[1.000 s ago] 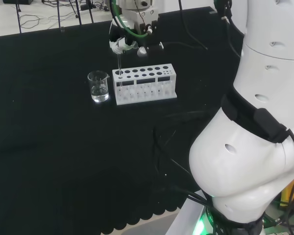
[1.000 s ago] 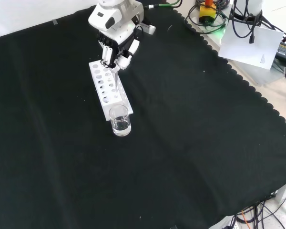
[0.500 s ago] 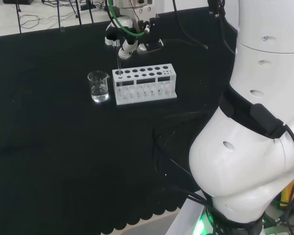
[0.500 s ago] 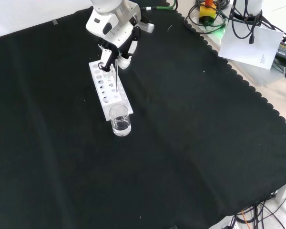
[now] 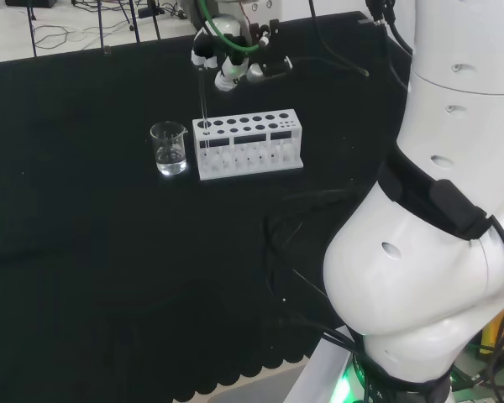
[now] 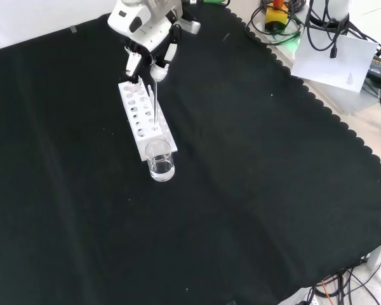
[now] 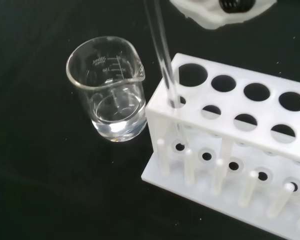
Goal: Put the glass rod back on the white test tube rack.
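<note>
Thin clear glass rod (image 7: 166,75) stands in the end hole of the white plastic test tube rack (image 7: 240,150), the corner hole nearest the small clear glass beaker (image 7: 110,90). Wrist view: the rod passes down through the top plate and its lower part shows behind the front wall, leaning slightly off upright. Whether the tip rests on the base plate cannot be told.

Head view: rack (image 5: 250,143) sits on the black-clothed table (image 5: 92,269), with the beaker (image 5: 169,148) just beside its left end, apart from it. Beaker holds a little clear liquid.

The black and white hand (image 5: 227,63) is above and beyond the rack's left end. In the front view the hand (image 6: 149,54) is above the rack's far end, and the rod (image 6: 155,105) rises toward it. Fingers appear relaxed and apart from the rod's top, holding nothing; no contact is visible, though the rod is thin and hard to trace there.

Judgement: placement looks done, with the rod seated and apparently released. Remaining: lift the hand clear without knocking the rod, and confirm it stands unsupported.
</note>
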### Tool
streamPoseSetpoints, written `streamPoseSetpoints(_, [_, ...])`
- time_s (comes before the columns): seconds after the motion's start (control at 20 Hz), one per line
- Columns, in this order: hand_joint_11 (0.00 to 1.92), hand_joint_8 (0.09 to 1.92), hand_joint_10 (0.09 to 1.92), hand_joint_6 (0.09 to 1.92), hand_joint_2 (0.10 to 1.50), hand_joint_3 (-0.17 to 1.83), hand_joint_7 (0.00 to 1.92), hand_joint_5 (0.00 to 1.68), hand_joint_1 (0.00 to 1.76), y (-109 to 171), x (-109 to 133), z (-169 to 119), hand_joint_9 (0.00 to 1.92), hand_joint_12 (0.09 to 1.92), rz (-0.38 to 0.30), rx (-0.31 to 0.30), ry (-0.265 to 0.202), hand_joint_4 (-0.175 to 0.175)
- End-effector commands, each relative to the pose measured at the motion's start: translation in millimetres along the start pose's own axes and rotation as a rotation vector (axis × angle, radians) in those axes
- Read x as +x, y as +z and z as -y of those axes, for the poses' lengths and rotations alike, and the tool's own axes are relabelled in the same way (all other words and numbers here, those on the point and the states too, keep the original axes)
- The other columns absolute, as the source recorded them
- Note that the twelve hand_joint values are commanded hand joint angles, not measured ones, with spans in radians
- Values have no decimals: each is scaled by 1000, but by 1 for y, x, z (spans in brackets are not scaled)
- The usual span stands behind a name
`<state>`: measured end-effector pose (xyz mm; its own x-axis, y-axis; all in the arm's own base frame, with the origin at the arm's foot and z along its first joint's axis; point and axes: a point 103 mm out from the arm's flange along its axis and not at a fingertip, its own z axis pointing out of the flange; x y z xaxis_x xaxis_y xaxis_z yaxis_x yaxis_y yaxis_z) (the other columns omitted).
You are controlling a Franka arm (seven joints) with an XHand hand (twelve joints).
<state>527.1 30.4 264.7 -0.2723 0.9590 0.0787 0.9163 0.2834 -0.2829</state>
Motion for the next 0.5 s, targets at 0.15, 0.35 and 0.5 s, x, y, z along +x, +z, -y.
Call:
streamPoseSetpoints(0.15, [1606, 807, 1214, 485, 925, -175, 360, 290, 1531, -12, -7, 8, 1552, 1213, -14, -39, -22, -175])
streamPoseSetpoints(0.35, [1605, 807, 1209, 473, 926, -175, 354, 289, 1529, -21, -13, 12, 1545, 1212, -2, -45, 15, -175])
streamPoseSetpoints(0.5, [1604, 811, 1204, 442, 926, -175, 347, 302, 1528, -23, -7, 5, 1543, 1210, 10, -30, 38, -175])
